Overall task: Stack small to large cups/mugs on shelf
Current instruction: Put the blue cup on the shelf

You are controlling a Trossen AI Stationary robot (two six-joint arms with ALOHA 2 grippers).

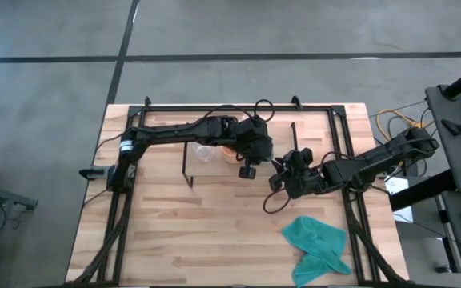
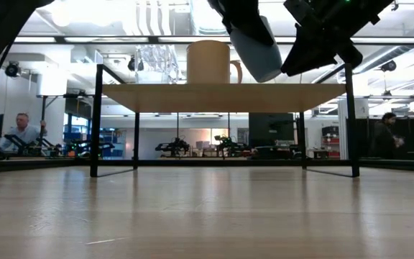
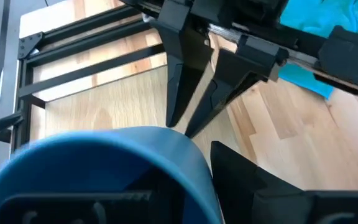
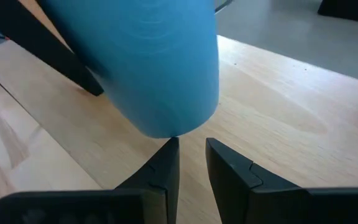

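Observation:
The small blue cup (image 2: 254, 44) hangs tilted in my left gripper (image 1: 250, 160), above the shelf (image 2: 221, 97) and just right of the orange mug (image 2: 208, 62). The mug stands upright on the shelf board with its handle to the right. The tiny clear glass cup (image 1: 204, 152) stands on the board left of the mug. My right gripper (image 4: 192, 147) is open by a narrow gap. It points at the blue cup's base (image 4: 166, 127) from the right, with one fingertip (image 4: 171, 144) right at the base; I cannot tell whether it touches. My left gripper holds the blue cup by its rim (image 3: 166, 134), with one finger inside the cup and one finger (image 3: 253, 183) outside against the wall. The cup is lifted clear of the shelf and tilted, its base pointing toward my right gripper.
A teal cloth (image 1: 318, 244) lies crumpled on the table near its right front corner. The shelf's black wire legs (image 2: 96, 119) stand on the table. Bare wood lies in front of the shelf. People sit in the room beyond the table.

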